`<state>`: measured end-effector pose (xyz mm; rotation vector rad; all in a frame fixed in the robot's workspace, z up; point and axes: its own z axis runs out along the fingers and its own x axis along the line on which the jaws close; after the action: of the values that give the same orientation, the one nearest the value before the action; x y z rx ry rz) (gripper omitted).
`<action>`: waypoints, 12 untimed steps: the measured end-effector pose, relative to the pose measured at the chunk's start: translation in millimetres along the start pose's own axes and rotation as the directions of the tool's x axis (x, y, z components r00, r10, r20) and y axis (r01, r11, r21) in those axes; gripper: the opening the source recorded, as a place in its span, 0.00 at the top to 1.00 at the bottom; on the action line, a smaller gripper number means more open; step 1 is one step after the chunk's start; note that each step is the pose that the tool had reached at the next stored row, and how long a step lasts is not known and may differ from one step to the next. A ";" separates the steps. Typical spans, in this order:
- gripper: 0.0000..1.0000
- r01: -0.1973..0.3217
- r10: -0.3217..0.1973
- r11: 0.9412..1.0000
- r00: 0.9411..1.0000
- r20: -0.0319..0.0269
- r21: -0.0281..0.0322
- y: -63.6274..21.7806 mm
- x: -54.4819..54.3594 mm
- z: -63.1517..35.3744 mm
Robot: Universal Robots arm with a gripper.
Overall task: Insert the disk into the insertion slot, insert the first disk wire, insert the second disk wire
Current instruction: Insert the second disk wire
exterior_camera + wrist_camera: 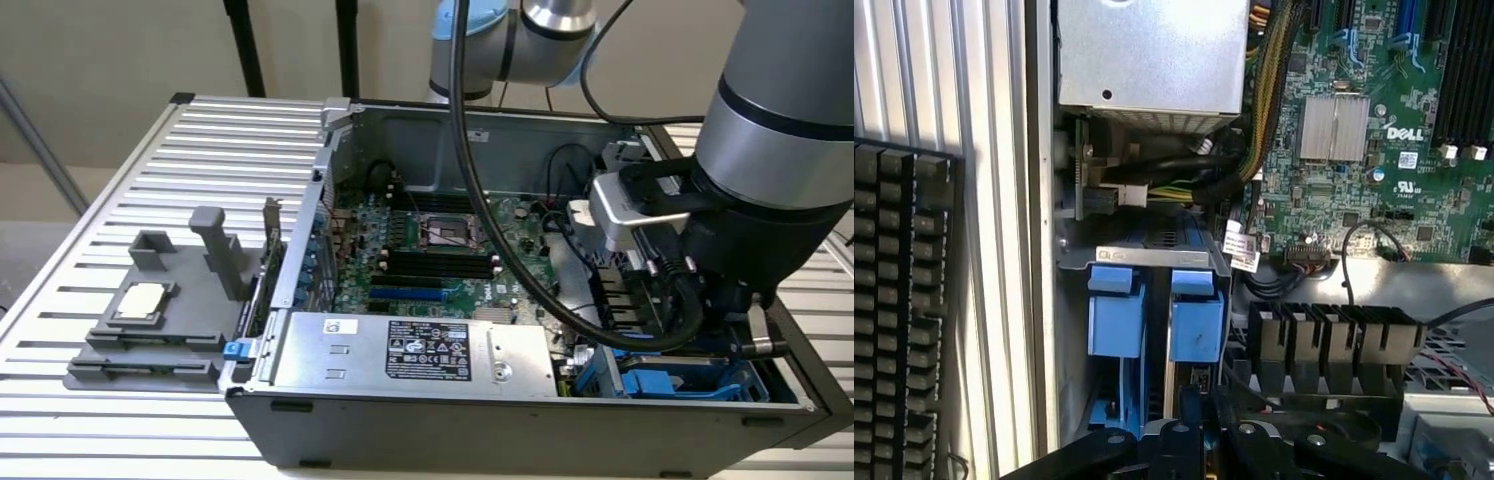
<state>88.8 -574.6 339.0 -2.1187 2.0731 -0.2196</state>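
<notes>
disk (1194, 325) blue-framed, upright in grey insertion slot (1144, 255)

The robot arm (767, 150) reaches down into the open computer case (534, 400) at the exterior view's right, above the blue-fitted drive cage (681, 385). The silver power supply (414, 350) sits beside it.

A plain beige wall (120, 45) was seen behind the work area. Black vertical posts (244, 45) were set against it. The work surface was formed by a slatted aluminium table (160, 190), lit evenly, with pale floor (20, 260) glimpsed past its edge.
</notes>
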 end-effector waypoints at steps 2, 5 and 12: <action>0.84 0.001 -0.001 1.000 1.000 -0.002 0.003 0.7 0.0 0.0; 0.84 0.002 -0.002 1.000 1.000 -0.006 0.009 0.8 0.0 -0.1; 0.84 0.005 -0.005 1.000 1.000 -0.008 0.022 1.8 -0.1 0.5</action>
<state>87.1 -574.5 338.2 -2.1139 2.0600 -0.2504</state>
